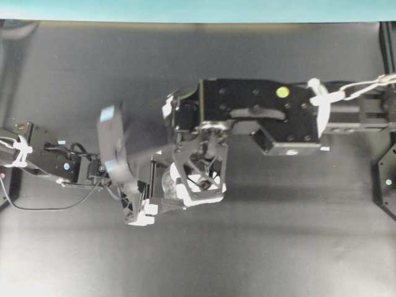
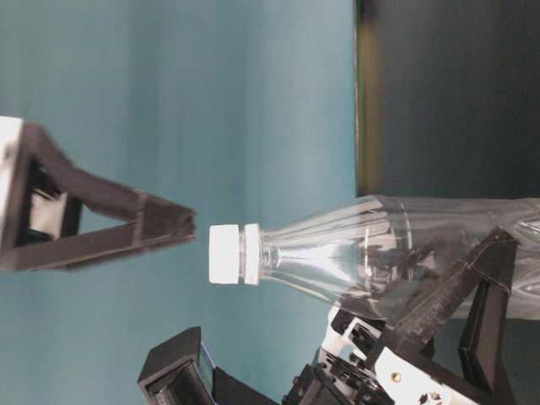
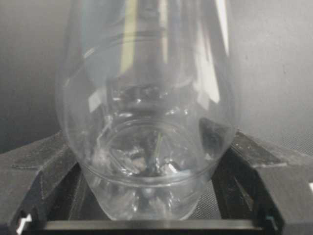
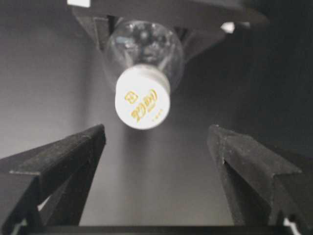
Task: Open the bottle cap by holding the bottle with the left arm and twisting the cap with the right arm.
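The clear bottle (image 3: pixel 146 122) is gripped at its lower body between the black fingers (image 3: pixel 34 181) of my left gripper (image 3: pixel 146 191), which is shut on it. In the table-level view the bottle (image 2: pixel 405 253) is upright on the table with its white cap (image 2: pixel 226 253) screwed on. My right gripper (image 4: pixel 156 147) is open. Its lattice fingers (image 4: pixel 54 166) stand wide to either side, just short of the cap (image 4: pixel 143 103), and do not touch it. In the overhead view the right gripper (image 1: pixel 199 185) covers the cap and the bottle body (image 1: pixel 167 184) shows beside it.
The table top (image 1: pixel 278 247) is black, with a teal wall (image 1: pixel 185 9) along its far edge. A tiny white scrap (image 1: pixel 325 148) lies near the right arm's housing (image 1: pixel 260 111). A black mount (image 1: pixel 387 179) stands at the right edge.
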Robot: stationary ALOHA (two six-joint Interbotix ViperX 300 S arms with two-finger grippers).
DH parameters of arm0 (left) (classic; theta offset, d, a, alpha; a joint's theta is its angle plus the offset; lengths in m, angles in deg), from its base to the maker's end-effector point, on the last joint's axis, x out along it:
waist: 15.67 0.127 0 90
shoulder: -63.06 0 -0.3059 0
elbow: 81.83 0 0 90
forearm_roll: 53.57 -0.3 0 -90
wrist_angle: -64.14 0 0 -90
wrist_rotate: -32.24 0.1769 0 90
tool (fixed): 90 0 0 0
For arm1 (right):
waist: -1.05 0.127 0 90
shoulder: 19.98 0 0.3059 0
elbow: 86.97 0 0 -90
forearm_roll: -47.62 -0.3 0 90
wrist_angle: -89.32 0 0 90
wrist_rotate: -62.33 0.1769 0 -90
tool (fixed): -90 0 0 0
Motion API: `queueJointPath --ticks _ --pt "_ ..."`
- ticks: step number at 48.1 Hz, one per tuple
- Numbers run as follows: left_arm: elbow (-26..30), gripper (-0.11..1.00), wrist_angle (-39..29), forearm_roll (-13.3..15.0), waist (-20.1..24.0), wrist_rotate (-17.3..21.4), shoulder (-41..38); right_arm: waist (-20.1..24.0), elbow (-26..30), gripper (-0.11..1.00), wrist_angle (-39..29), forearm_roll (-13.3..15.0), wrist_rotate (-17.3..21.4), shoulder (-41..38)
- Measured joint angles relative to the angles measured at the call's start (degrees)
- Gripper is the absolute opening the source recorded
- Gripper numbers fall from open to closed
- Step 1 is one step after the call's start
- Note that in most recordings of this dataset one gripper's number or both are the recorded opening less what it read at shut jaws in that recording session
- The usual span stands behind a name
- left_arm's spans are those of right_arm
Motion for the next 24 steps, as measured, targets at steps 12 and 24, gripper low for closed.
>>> queueJointPath --ticks 12,24 --pt "0.00 0.80 0.00 0.00 -0.18 -0.09 0.00 0.00 5.98 0.80 -5.19 -0.09 22.94 -1.32" --pt "0.00 0.80 0.00 0.00 -0.18 -0.09 0.00 0.18 6.94 0.80 -2.55 -0.26 32.43 -2.55"
